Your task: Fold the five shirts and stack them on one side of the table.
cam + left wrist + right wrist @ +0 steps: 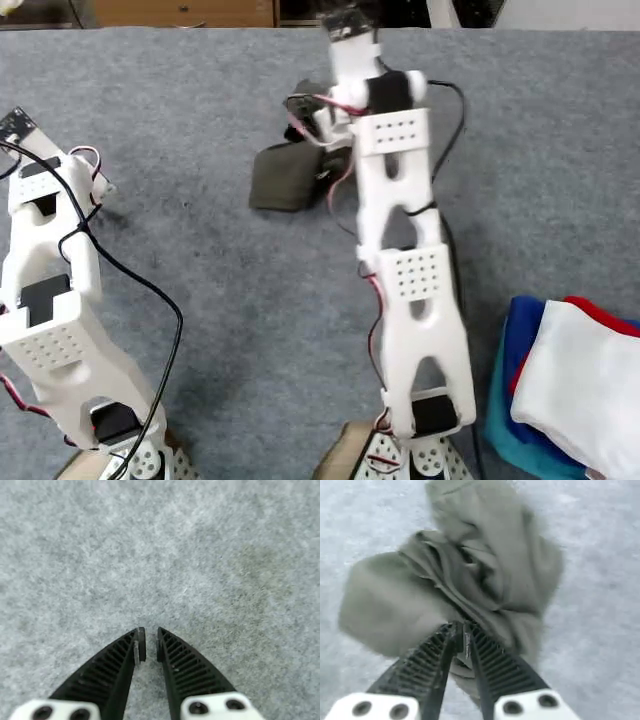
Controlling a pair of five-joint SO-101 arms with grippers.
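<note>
1. The olive shirt [285, 178] lies crumpled, not folded, at the far middle of the table [200, 100], short of the far edge. In the right wrist view the olive shirt [470, 570] is a rumpled heap with loose folds spreading left and right.
2. The right hand [464, 636] is clenched on a fold at the near side of that heap, with cloth pinched between its fingertips.
3. The right arm [410, 270] stretches from the near edge straight out over the middle of the table. It covers the shirt's right part.
4. Grey table shows on the left, near and far sides of the shirt. The widest open stretch lies between the two arms.
5. The stack [560, 400] sits at the near right corner, running off the right edge of the high view. A folded white shirt [585, 385] is on top. A red shirt [600, 312], a blue shirt [520, 330] and a teal shirt [510, 430] show at the stack's edges beneath it. The stack is well apart from the olive shirt.
6. The left arm [50, 290] stands along the left edge, with a black cable [130, 275] looping to its right.
7. The left hand [148, 642] grasps nothing. Its jaws are drawn almost together with a thin slit between them, over bare table.
</note>
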